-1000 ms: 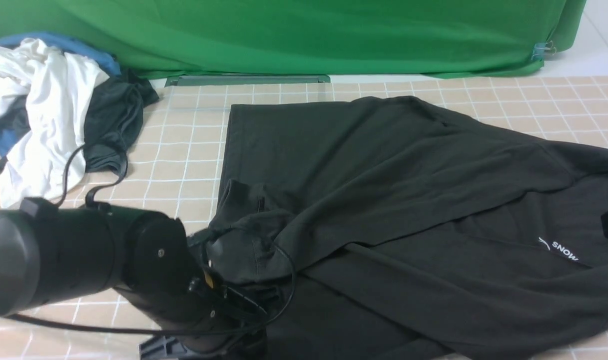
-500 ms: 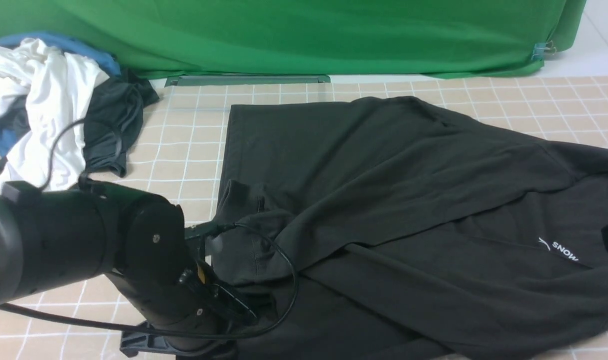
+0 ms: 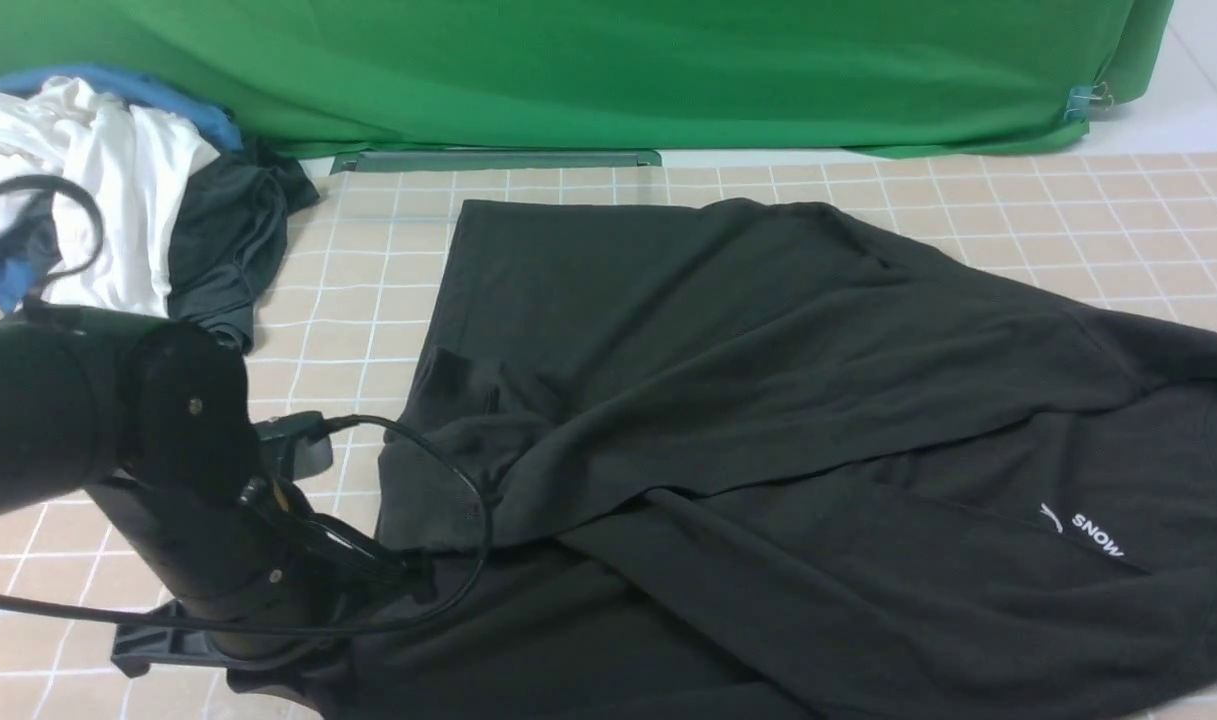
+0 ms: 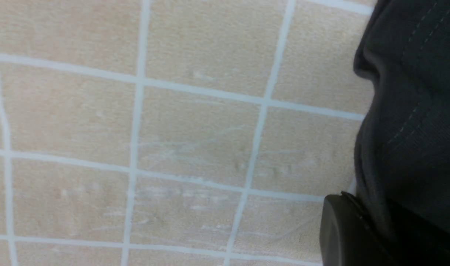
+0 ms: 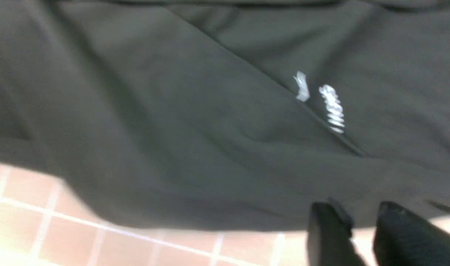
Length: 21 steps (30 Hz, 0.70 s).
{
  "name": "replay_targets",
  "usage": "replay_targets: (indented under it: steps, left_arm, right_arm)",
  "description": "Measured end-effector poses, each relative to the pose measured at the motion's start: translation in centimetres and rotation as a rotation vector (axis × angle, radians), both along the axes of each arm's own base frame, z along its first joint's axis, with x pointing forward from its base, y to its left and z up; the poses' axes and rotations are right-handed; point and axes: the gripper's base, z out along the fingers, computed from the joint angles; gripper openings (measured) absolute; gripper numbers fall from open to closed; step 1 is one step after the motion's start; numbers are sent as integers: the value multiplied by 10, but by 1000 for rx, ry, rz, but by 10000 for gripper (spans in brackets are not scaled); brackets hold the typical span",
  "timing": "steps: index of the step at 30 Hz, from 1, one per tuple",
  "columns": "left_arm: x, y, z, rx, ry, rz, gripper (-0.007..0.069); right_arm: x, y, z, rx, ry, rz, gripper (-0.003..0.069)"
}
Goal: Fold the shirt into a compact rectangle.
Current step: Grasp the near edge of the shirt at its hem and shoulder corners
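Left jaws tight on shirt (image 4: 413, 122) edge.

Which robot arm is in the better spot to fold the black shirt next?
Left, probably: the left gripper is shut on the shirt at its edge, ready to pull it over. The right gripper hangs open, holding nothing.

shirt (image 3: 768, 380) black | print (image 3: 1096, 534) white | table (image 3: 368, 300) beige, white grid | backdrop (image 3: 608, 70) green

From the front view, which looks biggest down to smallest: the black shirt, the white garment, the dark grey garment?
1. black shirt, by far
2. white garment, bunched up
3. dark grey garment, also bunched
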Motion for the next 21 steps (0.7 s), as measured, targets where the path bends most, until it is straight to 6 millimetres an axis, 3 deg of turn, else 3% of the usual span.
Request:
replay_targets:
  steps: [10,16,21]
  left_arm:
    - [-1,4,4,-7,-8,-19,15]
    - [-1,4,5,-5,-5,-44,15]
    - [-2,4,5,-3,1,-70,15]
  right_arm:
    - [13,-19,-30,-82,197,-156,594]
    - [5,-38,-58,-69,267,-273,606]
    - [14,-62,-77,-45,302,-413,606]
